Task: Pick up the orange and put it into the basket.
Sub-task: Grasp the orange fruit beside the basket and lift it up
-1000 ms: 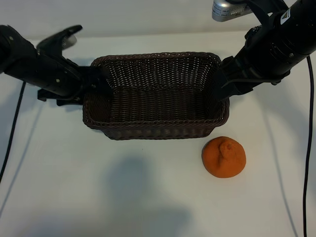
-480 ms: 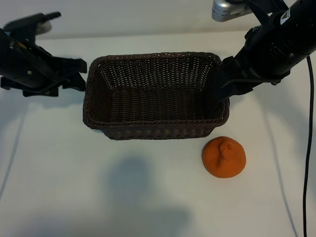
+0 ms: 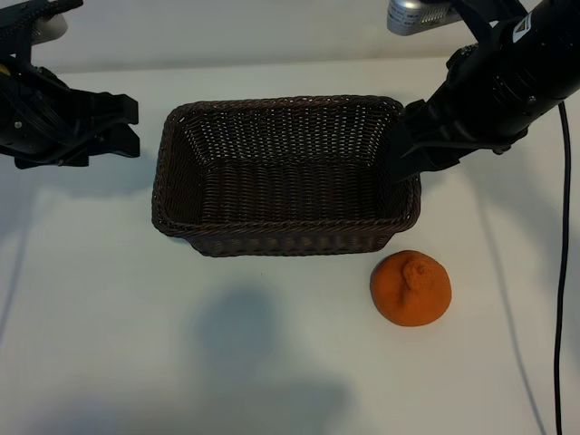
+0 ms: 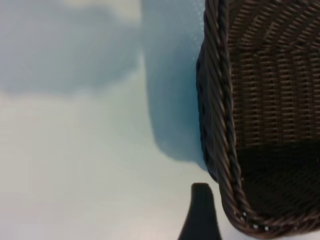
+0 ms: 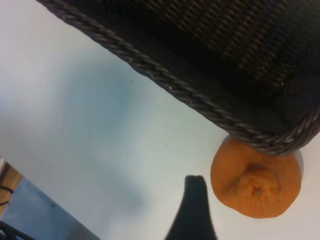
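The orange lies on the white table just in front of the basket's right front corner; in the right wrist view the orange shows its nub beside one dark finger. The brown wicker basket stands mid-table with nothing inside. My right gripper hovers open over the basket's right end, holding nothing. Off the basket's left end, clear of the rim, my left gripper is open and holds nothing. In the left wrist view one finger shows beside the basket's rim.
Black cables hang down along the right edge of the table. White tabletop stretches in front of the basket and to the orange's left and right.
The left gripper has drawn back to the left, from the basket's left end to open table. The right arm, basket and orange have stayed put.
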Tool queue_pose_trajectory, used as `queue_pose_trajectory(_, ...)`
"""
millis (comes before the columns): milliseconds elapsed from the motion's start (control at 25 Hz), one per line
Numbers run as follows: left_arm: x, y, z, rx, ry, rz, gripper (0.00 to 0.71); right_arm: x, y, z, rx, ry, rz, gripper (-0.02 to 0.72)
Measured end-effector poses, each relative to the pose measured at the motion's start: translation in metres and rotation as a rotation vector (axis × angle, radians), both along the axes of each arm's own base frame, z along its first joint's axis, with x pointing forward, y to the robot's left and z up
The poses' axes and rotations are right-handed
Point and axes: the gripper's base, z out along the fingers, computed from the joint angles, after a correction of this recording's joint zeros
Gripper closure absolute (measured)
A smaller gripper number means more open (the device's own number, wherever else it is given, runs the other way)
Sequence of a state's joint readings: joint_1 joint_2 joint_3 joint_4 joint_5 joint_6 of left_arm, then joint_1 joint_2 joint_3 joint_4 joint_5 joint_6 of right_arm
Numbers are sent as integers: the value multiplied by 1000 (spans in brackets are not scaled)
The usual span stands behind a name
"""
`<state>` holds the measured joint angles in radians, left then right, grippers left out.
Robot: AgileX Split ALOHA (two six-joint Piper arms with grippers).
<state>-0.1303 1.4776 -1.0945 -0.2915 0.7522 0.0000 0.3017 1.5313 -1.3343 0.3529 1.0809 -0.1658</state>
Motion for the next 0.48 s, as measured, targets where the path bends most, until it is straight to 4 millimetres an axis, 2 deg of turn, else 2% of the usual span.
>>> queue_pose_trajectory(280, -3, -3, 6, -44, -10, 11, 114, -7, -8, 2, -87, 11, 27, 129)
queue_pose_trajectory(480, -4, -7, 6, -60, -7, 6, 114, -28, -21, 25, -146, -44, 38, 129)
